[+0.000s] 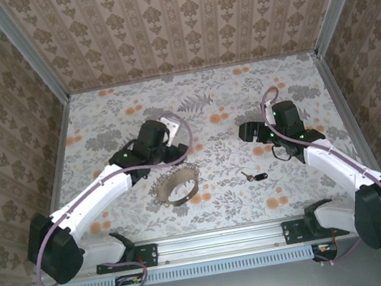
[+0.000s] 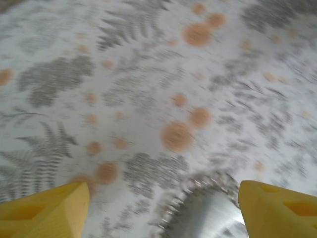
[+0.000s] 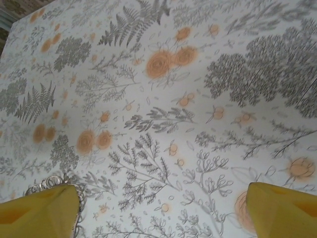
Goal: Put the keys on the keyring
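Note:
The keyring (image 1: 177, 185), a tan loop with a wavy edge, stands on the floral table near the front middle. To its right lies the key (image 1: 253, 175), small, with a black head. My left gripper (image 1: 176, 154) hovers just behind the keyring, open. In the left wrist view the keyring's rim (image 2: 208, 206) shows blurred between the yellow fingers (image 2: 44, 213), untouched. My right gripper (image 1: 249, 133) hangs open behind the key. Between the spread fingers (image 3: 285, 208) in the right wrist view is bare table, with a curly bit of the keyring (image 3: 47, 182) at the lower left.
Patterned walls enclose the table (image 1: 101, 128) at the back and both sides. A metal rail (image 1: 220, 240) with the arm bases runs along the near edge. Open floral surface lies behind both grippers.

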Controlling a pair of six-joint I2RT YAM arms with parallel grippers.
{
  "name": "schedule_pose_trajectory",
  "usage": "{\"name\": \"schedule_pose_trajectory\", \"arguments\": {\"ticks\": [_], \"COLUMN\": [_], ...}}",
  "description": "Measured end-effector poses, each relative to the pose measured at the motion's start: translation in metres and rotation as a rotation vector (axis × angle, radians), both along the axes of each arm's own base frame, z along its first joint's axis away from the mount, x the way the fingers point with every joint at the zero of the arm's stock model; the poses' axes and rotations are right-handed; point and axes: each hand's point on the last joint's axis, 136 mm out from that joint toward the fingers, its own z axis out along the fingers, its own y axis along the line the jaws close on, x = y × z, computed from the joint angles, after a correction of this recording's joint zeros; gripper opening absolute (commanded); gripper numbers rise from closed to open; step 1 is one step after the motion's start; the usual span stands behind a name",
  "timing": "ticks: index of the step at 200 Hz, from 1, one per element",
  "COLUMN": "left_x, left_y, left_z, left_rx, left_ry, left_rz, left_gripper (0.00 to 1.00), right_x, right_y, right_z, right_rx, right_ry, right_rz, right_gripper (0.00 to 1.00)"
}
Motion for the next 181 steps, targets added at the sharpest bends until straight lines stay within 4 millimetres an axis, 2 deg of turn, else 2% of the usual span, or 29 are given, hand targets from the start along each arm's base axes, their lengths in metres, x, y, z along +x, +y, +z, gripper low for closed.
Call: {"name": "schedule_pose_trajectory", "arguments": {"ticks": [36, 61, 89, 135, 181], "left_x": [-0.059, -0.087, -0.096, -0.101, -0.100], "left_y": [-0.024, -0.035, -0.040, -0.047, -0.055], "left_z": [-0.033, -0.049, -0.066, -0.091, -0.107], "left_rx": [0.133, 0.163, 0.168, 0.158, 0.166], "left_ry": [0.119, 0.177, 0.236, 0.288, 0.296], "left_rz": [-0.226, -0.330, -0.359, -0.381, -0.389], "left_gripper": [0.62, 0.54, 0.44, 0.40, 0.32], "right_x": [-0.008, -0.008, -0.008, -0.009, -0.009], "right_y": [0.008, 0.008, 0.008, 0.009, 0.009], "right_z": [-0.023, -0.028, -0.029, -0.045, -0.045], "right_rx": [0.034, 0.044, 0.046, 0.035, 0.035], "right_ry": [0.088, 0.111, 0.114, 0.163, 0.163], "right_rz": [-0.006, -0.017, -0.020, -0.016, -0.016], "right_gripper": [0.86, 0.86, 0.87, 0.87, 0.87]}}
